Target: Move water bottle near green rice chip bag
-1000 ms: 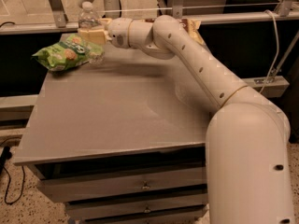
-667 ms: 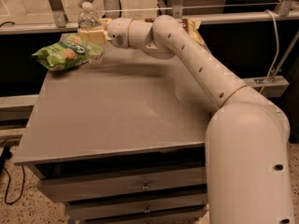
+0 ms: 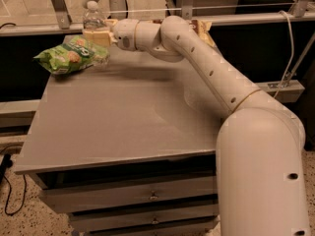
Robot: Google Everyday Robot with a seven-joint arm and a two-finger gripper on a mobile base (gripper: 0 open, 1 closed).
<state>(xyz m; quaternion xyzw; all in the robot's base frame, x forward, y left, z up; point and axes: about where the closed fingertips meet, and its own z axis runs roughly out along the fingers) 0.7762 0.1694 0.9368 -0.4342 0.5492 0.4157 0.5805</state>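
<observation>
The water bottle [image 3: 93, 19] stands upright at the far left corner of the grey table [image 3: 123, 127], white cap on top. My gripper [image 3: 96, 37] reaches in from the right and its tan fingers [image 3: 98, 37] are closed around the bottle's middle. The green rice chip bag [image 3: 68, 58] lies right beside it on the left, its right end touching or almost touching the bottle's lower part. My arm [image 3: 206, 73] stretches across the back of the table.
A brown chip bag [image 3: 203, 29] lies at the table's far edge, partly hidden behind my arm. A metal rail [image 3: 236, 18] runs behind the table. Drawers [image 3: 147, 195] sit under the tabletop.
</observation>
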